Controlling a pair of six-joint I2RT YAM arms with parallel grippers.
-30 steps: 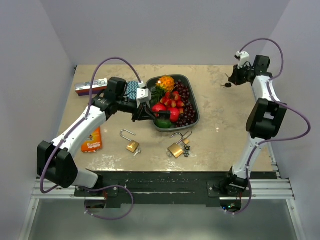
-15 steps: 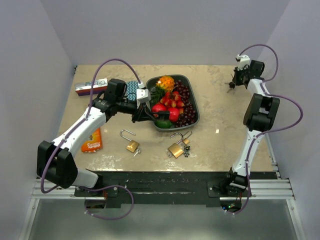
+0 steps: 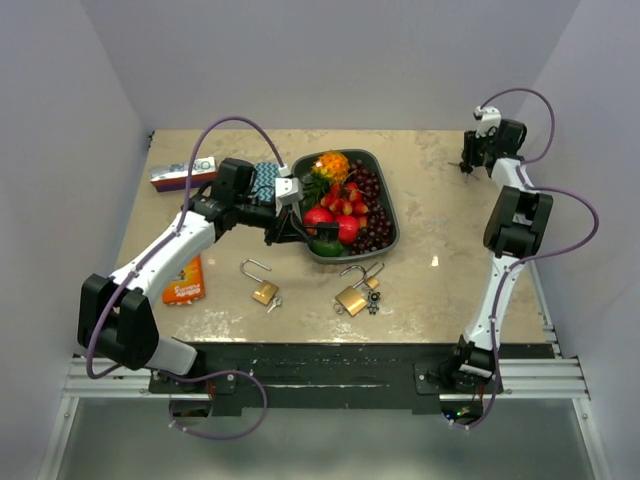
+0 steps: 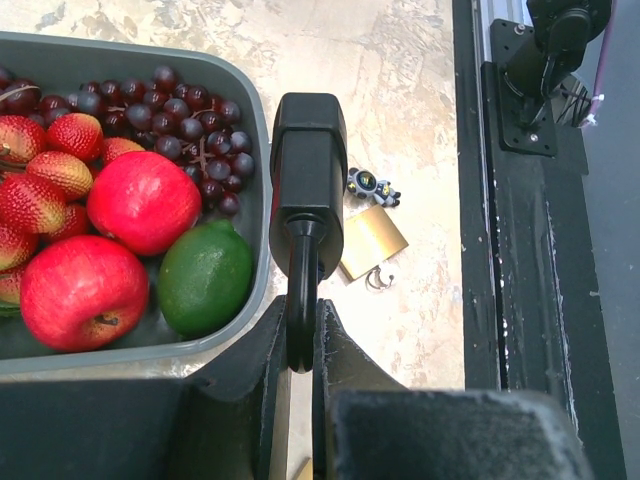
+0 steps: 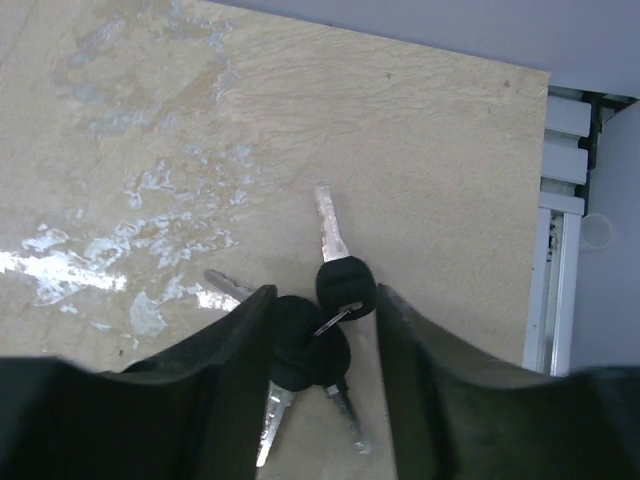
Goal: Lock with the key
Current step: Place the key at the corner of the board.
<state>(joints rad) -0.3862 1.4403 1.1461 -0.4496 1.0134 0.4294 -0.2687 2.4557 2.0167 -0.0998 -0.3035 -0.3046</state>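
The right arm is reaching out over the far right corner of the table (image 3: 440, 230), and here is the change: the right gripper (image 5: 318, 300), clamped tight a second ago, is coming apart now, jaws standing open. The bunch of keys (image 5: 345, 287) is lying flat on the tabletop right between its fingers, black heads together and blades fanned out. By my reading that is a set-down or a re-grip, so no key is heading for a lock yet. Well away from this gripper, back toward the bases and to its left, the grey tray (image 3: 388, 215) of fruit is sitting across the direct line. The left gripper (image 4: 300, 320) is hanging over the tray's near rim, pinched shut on a black object (image 4: 308, 165) I cannot identify. Beyond the tray the larger brass padlock (image 3: 351, 298) and the smaller padlock (image 3: 265, 291) are waiting, both shackles open, well apart from the keys.
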